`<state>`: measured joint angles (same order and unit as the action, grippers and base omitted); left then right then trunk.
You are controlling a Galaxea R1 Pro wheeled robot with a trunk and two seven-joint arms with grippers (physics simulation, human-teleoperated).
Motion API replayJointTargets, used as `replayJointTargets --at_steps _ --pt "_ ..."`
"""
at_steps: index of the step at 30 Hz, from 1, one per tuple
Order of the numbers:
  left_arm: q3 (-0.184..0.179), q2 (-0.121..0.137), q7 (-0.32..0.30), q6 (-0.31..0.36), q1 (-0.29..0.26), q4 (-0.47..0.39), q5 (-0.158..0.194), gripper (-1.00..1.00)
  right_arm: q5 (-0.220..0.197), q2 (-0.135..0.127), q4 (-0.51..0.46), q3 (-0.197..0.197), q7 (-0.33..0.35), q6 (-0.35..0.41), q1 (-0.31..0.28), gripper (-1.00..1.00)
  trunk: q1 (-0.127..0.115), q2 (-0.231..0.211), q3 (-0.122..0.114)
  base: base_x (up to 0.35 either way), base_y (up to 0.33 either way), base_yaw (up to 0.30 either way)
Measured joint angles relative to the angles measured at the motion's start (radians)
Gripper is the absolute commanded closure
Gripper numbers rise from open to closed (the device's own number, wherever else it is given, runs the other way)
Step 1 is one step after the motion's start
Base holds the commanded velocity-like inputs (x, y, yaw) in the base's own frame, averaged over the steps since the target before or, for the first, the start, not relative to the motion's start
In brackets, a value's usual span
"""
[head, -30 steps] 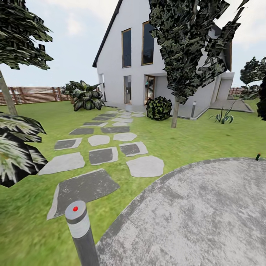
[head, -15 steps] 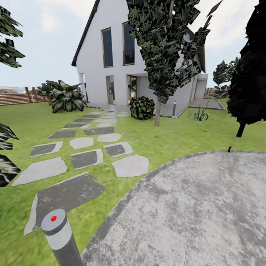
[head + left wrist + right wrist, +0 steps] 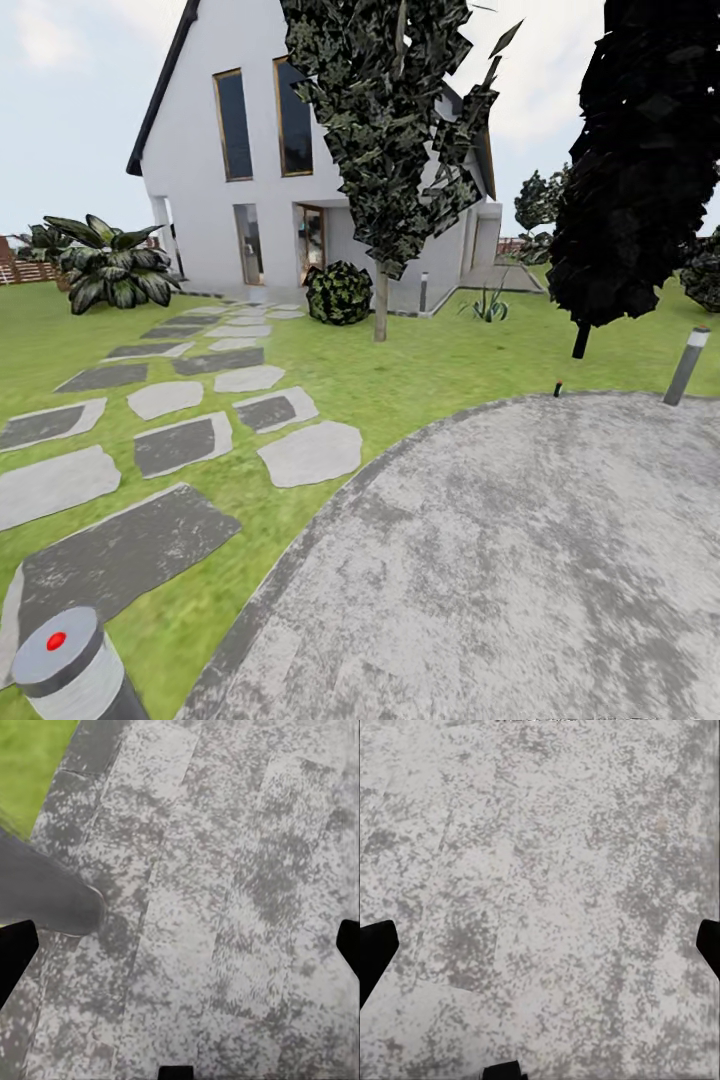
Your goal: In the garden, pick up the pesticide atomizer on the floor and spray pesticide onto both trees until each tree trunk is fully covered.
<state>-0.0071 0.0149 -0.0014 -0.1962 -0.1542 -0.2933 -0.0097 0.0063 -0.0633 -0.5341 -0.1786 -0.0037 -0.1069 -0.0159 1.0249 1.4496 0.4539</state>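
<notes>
1. Claw of the left arm (image 3: 180,945) hangs released over the round paved patch (image 3: 520,560), its black fingertips spread wide apart; the right claw (image 3: 540,945) is likewise released above grey paving.
2. At 7 o'clock in the head view, a bollard light (image 3: 65,670) has its long axis near upright. The light-grey cap and red dot point up, and it sits at the grass edge by the patch.
3. The left wrist view shows its dark-grey body (image 3: 45,896) near one fingertip, outside the claw's gap.
4. Toward 12 o'clock stands a mottled-green tree (image 3: 380,130) before the white house (image 3: 200,190), with stepping stones (image 3: 310,453) at 10 o'clock.
5. A black cypress-like tree (image 3: 640,150) rises at 2 o'clock, beside a grey bollard (image 3: 686,365).
</notes>
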Motion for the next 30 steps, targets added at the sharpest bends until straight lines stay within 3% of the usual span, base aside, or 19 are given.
replayJointTargets --at_steps 30 --pt "0.008 0.005 0.004 0.000 0.000 -0.001 0.005 -1.00 0.001 0.000 0.002 0.000 0.000 0.000 0.000 -1.00 0.000 0.000 0.000 0.010 -0.014 -0.300"
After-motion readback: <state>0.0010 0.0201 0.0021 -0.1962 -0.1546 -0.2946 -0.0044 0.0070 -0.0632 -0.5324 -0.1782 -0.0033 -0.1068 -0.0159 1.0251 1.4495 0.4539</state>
